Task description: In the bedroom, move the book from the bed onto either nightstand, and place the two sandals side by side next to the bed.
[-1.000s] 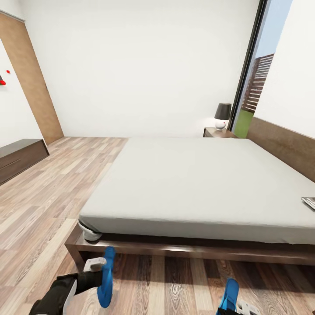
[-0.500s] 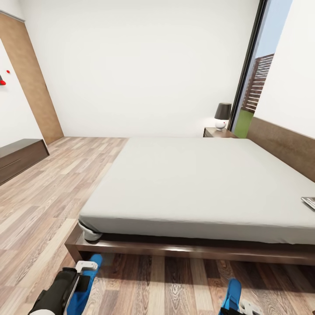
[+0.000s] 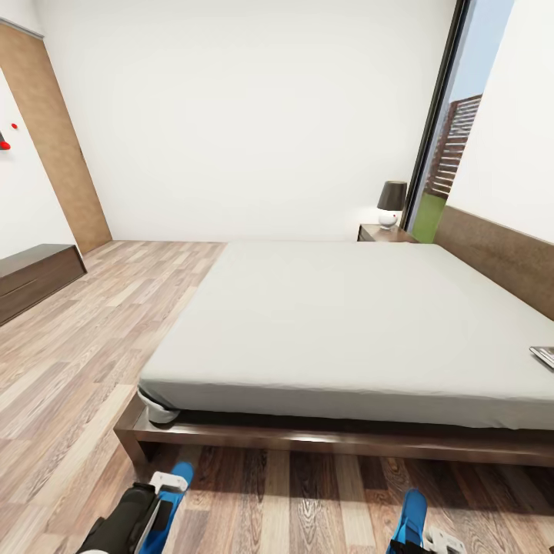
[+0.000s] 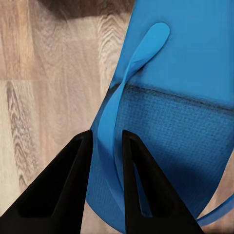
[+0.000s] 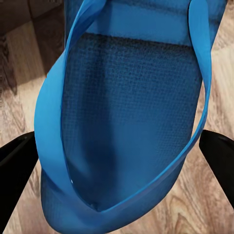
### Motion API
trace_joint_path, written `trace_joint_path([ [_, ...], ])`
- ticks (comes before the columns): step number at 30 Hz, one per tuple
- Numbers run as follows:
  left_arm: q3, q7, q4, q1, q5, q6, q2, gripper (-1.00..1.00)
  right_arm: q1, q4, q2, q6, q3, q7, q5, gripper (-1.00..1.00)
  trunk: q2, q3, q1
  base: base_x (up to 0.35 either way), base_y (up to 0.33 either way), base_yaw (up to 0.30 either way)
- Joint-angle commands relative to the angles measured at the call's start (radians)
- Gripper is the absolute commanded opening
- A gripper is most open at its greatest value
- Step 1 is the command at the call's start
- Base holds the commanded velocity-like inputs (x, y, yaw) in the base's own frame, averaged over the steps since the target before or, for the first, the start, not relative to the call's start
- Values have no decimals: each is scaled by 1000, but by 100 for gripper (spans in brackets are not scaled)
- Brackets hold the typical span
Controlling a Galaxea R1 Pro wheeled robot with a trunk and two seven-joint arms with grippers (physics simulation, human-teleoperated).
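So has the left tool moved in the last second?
Yes. The left tool with its sandal dropped lower and away from the bed frame.

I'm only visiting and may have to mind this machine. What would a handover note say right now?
Left gripper: shut on a sandal strap, low over the floor by the bed.
Right gripper: fingers wide apart around the other sandal; grip unclear.
Book: on the mattress at the far right edge.
Nightstand: beyond the bed, lamp on it.
Done: nothing yet. Left: set sandals side by side, move book.
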Motion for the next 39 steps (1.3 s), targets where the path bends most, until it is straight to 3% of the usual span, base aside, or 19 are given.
trace_joint_path([
  [1, 5, -1, 7, -1, -7, -10, -1, -100, -2, 4, -13, -7, -2, 10, -3, -100, 0, -1, 0, 0, 0, 0],
  [3, 5, -1, 14, -1, -6, -18, -1, -100, -2, 0, -61, -6, -1, 58, -5, -100, 0, -1, 0, 0, 0, 0],
  [4, 5, -1, 16, -1, -6, -21, -1, -100, -2, -3, -92, -4, 0, 126, -5, -100, 0, -1, 0, 0, 0, 0],
  [7, 4, -3, 19, -1, -5, -25, 0, -100, -2, -8, -190, 4, 1, 478, -6, -100, 0, -1, 0, 0, 0, 0],
  [8, 5, -3, 19, -1, -5, -25, 0, -100, -2, -9, -229, 26, -1, 638, -6, -100, 0, -1, 0, 0, 0, 0],
  [10, 5, -3, 23, -1, -4, -26, 0, -100, -2, -10, -264, 94, -2, 762, -6, -100, 0, -1, 0, 0, 0, 0],
  [11, 6, -3, 34, -1, -4, -29, 0, -100, -2, -11, -277, 163, -2, 806, -6, -100, 0, -1, 0, 0, 0, 0],
  [13, 6, -3, 47, -1, -3, -43, 0, -100, -2, -17, -287, 234, -3, 836, -6, -100, 0, -1, 0, 0, 0, 0],
  [17, 6, -3, 47, -1, 0, -76, -14, -100, -2, -50, -290, 271, 0, 849, -6, -100, 0, -1, 0, 0, 0, 0],
  [24, 7, -2, 36, -1, 1, -105, -52, -100, -2, -56, -291, 270, 8, 852, -6, -100, -28, -13, 15, 0, 0, 0],
  [28, 9, -2, -9, -1, 9, -106, -56, -100, -2, -56, -291, 270, 8, 851, -6, -100, -56, -26, 31, 0, 0, 0],
  [39, 8, -2, -10, -1, 32, -106, -58, -100, -2, -56, -291, 276, 6, 851, -6, -100, -133, -60, 73, 0, 0, 0],
])
